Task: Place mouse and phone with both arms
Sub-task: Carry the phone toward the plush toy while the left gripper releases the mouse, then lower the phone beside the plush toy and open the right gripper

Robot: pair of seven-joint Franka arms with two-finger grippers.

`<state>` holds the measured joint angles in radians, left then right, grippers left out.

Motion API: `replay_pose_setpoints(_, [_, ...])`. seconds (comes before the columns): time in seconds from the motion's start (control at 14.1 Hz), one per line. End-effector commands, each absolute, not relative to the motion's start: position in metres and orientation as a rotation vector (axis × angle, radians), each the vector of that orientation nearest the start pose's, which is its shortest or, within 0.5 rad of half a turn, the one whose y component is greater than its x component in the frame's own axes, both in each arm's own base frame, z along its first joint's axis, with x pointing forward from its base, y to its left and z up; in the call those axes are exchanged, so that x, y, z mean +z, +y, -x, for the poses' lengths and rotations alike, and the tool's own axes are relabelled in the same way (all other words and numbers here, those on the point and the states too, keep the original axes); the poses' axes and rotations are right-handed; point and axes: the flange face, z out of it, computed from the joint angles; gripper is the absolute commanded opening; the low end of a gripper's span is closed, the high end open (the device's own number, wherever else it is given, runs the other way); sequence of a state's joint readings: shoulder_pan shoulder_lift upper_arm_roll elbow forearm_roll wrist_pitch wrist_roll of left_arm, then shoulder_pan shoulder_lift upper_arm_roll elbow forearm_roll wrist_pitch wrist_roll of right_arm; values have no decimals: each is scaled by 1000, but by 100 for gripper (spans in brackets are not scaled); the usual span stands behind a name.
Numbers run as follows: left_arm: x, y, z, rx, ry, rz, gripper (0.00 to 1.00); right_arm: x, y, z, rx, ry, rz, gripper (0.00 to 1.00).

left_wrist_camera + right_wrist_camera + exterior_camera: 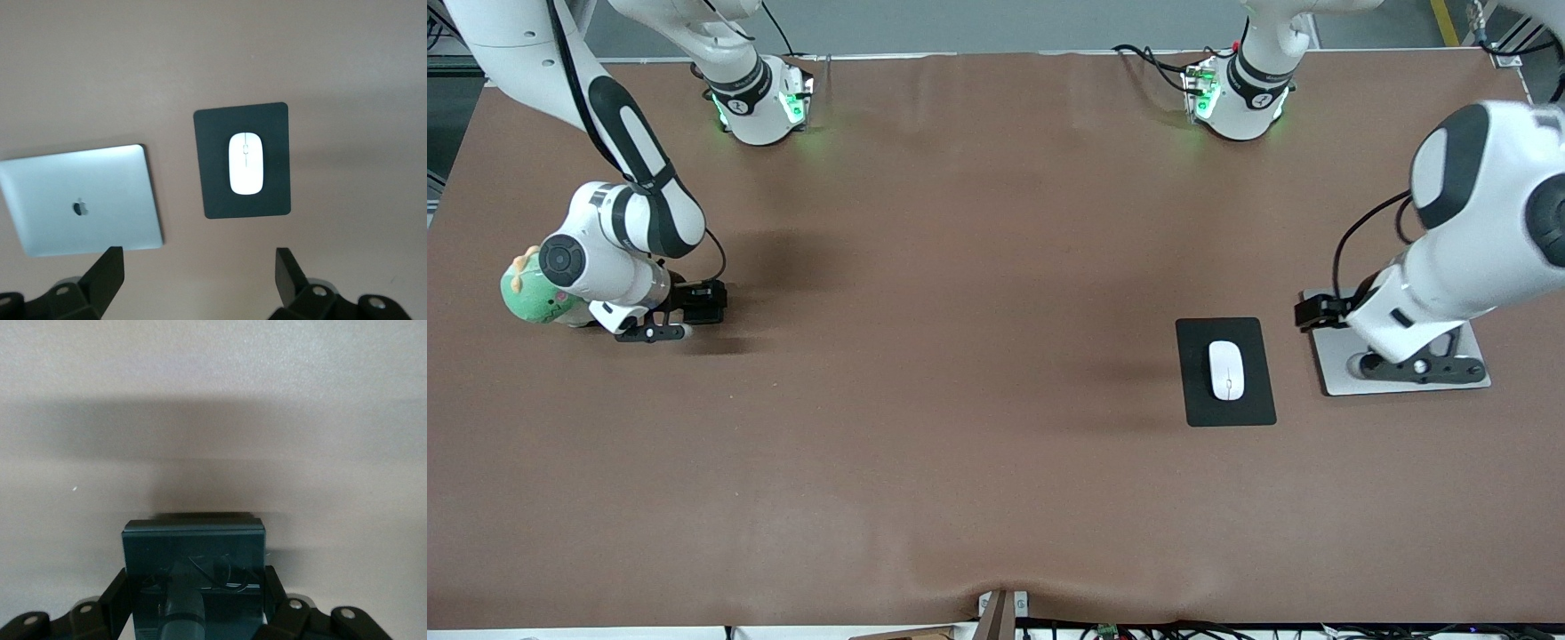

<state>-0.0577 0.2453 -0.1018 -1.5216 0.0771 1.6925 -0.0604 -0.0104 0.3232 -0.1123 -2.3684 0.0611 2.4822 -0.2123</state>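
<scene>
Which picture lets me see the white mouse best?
The left wrist view shows the mouse best: it looks big there, lying whole on the black mouse pad, even its thin centre line. The front view shows it small on the pad, beside the silver laptop. The right wrist view doesn't show it at all.

We see the left arm [1467, 267] covering much of the flat silver laptop [1325, 360]; the right arm [618, 258] half hides a green plush toy [529, 298].

Readable marks: 1 logo, no words or numbers

An apple-shaped logo sits on the silver laptop lid [83, 200]; nothing else is legible.
</scene>
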Motion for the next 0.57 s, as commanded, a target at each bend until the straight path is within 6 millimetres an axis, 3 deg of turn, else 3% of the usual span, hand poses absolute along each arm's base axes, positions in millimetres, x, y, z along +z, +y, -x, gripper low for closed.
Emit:
replay_pose_setpoints(0.0, [555, -75, -602, 59, 261, 3087, 100, 178, -64, -471, 311, -84, 3090, 0])
replay_pose_setpoints(0.14, [586, -75, -577, 88, 282, 3076, 100, 176, -64, -470, 318, -86, 3089, 0])
replay_pose_setpoints(0.21, [594, -76, -568, 115, 277, 3072, 100, 175, -64, -470, 323, -84, 3088, 18])
replay_pose_setpoints(0.36, [608, -71, -550, 175, 274, 3065, 100, 173, -63, -469, 330, -84, 3086, 37])
replay_pose_setpoints(0.43, [615, -67, -543, 180, 265, 3064, 100, 173, -62, -470, 327, -84, 3087, 82])
replay_pose_setpoints(0.5, [623, -65, -538, 172, 236, 3065, 100, 174, -62, -471, 330, -82, 3086, 100])
